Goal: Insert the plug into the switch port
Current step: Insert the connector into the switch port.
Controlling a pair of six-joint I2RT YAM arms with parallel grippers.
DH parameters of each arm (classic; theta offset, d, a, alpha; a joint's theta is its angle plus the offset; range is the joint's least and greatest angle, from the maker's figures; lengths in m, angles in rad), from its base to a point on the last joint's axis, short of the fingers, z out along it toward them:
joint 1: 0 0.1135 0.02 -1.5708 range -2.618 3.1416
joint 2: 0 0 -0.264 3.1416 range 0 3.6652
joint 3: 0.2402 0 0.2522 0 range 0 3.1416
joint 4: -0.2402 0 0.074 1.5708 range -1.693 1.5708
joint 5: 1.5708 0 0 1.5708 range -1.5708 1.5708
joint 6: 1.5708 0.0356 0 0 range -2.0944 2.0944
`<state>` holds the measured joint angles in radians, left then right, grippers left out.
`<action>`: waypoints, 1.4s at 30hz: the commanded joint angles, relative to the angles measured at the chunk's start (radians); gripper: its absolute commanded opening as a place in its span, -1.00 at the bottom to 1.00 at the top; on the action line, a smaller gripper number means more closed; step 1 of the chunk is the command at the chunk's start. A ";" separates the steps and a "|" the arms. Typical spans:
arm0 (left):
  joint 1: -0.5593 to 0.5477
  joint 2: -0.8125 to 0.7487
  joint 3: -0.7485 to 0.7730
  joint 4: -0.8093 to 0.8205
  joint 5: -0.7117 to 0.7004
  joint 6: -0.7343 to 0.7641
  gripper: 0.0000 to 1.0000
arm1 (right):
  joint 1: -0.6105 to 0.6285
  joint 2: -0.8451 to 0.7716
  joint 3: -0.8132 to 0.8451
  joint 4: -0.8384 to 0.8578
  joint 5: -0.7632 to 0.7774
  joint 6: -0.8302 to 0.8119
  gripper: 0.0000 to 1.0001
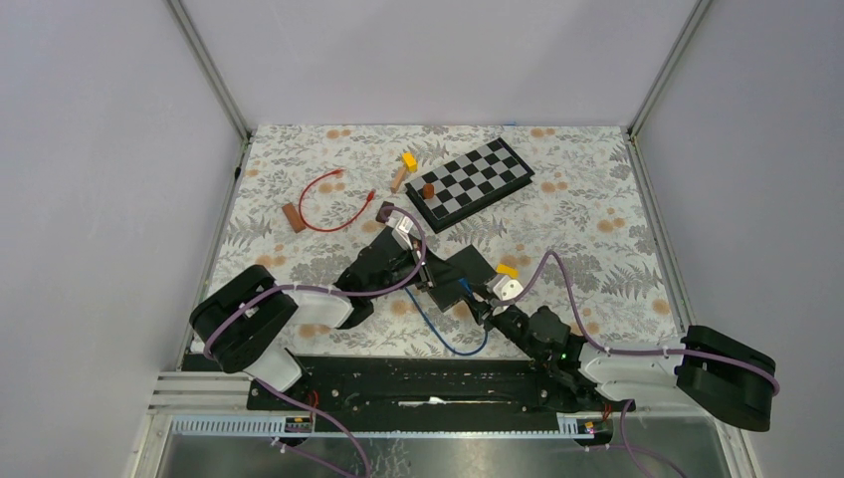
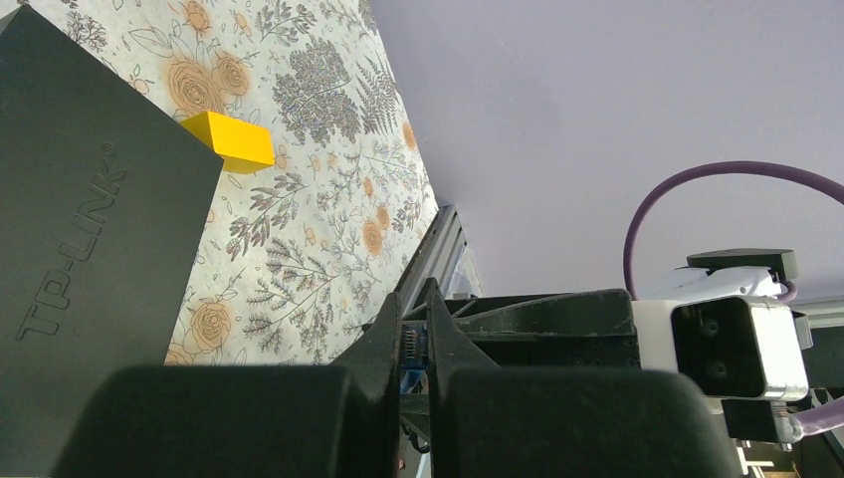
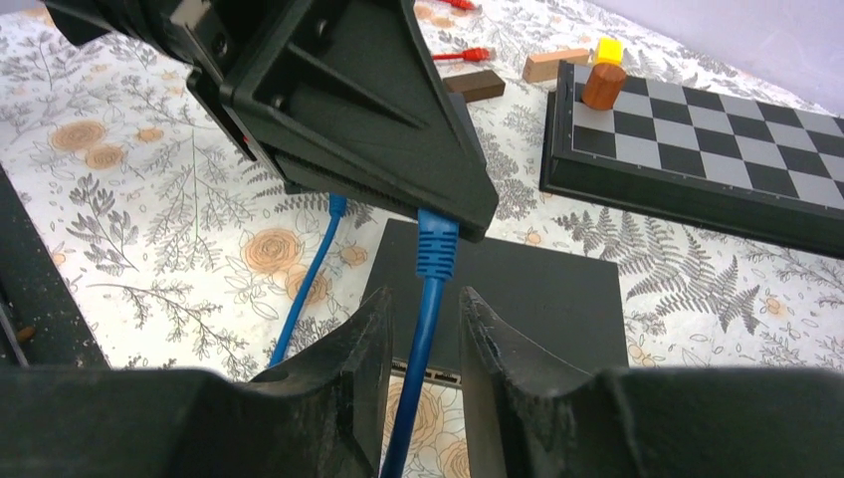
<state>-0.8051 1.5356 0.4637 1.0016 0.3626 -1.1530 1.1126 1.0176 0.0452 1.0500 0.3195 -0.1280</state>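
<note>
From above, we see the switch (image 1: pixel 468 267) lying mid-table on the floral cloth (image 1: pixel 617 249). Both arms crowd its near edge, the left gripper (image 1: pixel 426 271) from the left and the right gripper (image 1: pixel 482 304) from the near right. A blue cable (image 1: pixel 450 345) loops on the cloth toward the arm bases. The chessboard (image 1: pixel 476 179) lies near the switch's far side and a yellow block (image 1: pixel 508 270) sits just beside its right corner. To the right the cloth runs open up to the side rail (image 1: pixel 657 229).

The left wrist view adds what the top view hides: the left jaws are pressed tight together with a sliver of blue between them. The switch's lettered top fills the left, and the other arm's wrist camera (image 2: pixel 737 344) sits close beyond the fingertips.

Only the right wrist view shows the plug (image 3: pixel 436 239) clearly. It is clenched in the left gripper's tips above the switch's top, not in a port, and its tip is hidden. Its cable drops between the right jaws, which stand apart around it with a gap on one side.
</note>
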 commanded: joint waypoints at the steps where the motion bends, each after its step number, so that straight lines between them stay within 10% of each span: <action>1: 0.000 0.005 -0.010 0.060 0.014 -0.003 -1.00 | 0.004 -0.008 0.034 0.093 -0.005 -0.022 -0.29; 9: 0.005 0.016 -0.008 0.072 0.023 -0.008 -1.00 | 0.004 -0.026 0.035 0.076 0.010 -0.025 -0.31; 18: 0.004 0.023 -0.008 0.091 0.034 -0.019 -1.00 | 0.004 -0.011 0.038 0.083 0.019 -0.022 -1.00; 22: 0.011 0.027 -0.004 0.092 0.046 -0.017 -1.00 | 0.004 -0.018 0.037 0.075 0.026 -0.014 -1.00; 30: 0.113 -0.025 0.033 -0.031 0.080 0.080 0.30 | 0.004 -0.032 0.069 -0.089 0.073 0.112 -1.00; 42: 0.173 -0.106 0.207 -0.761 -0.256 0.630 0.43 | 0.290 0.035 0.026 -0.242 0.449 0.383 -1.00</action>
<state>-0.6338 1.4311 0.6228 0.4240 0.2226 -0.7200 1.2850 1.0332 0.0841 0.8352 0.5400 0.1623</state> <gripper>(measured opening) 0.714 0.036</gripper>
